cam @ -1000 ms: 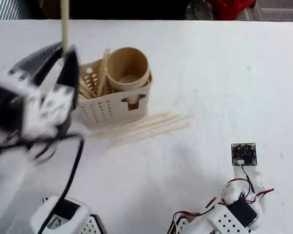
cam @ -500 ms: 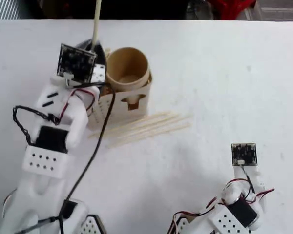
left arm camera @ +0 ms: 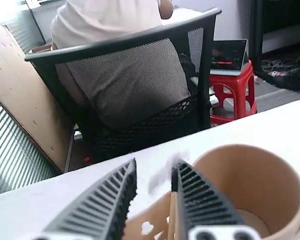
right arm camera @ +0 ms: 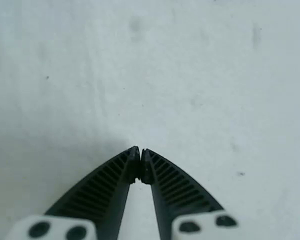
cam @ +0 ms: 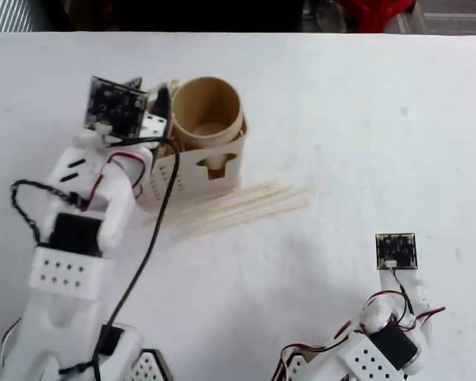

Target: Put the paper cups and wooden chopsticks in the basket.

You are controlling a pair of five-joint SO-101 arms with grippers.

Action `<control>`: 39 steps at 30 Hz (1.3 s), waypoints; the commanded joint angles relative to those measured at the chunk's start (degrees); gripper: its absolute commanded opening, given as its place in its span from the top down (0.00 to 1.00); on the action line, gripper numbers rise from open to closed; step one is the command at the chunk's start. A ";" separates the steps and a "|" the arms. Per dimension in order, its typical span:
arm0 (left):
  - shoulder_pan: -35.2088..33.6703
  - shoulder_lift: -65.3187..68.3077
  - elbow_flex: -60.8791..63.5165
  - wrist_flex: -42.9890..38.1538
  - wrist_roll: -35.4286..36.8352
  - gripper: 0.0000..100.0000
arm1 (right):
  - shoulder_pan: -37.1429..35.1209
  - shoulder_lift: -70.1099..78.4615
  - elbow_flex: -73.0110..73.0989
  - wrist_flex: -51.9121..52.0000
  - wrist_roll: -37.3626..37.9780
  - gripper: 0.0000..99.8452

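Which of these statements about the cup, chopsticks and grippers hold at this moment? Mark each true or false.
1. A paper cup stands inside the basket. True.
2. Every wooden chopstick is already in the basket. False: several chopsticks lie on the table next to the basket.
3. The right gripper is shut with nothing in it, over bare table. True.
4. The left gripper is clamped on the paper cup. False: its jaws stand apart above the basket, beside the cup and not on it.
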 commanded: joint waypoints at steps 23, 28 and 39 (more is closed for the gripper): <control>27.12 40.31 -25.23 38.07 -18.55 0.86 | 0.22 -0.84 0.44 0.40 0.18 0.98; 25.36 55.16 -28.22 30.86 -18.81 0.86 | 0.22 -0.84 0.44 0.40 0.18 0.98; 23.60 81.10 -49.67 37.98 -18.99 0.82 | 0.22 -0.84 0.44 0.40 0.18 0.98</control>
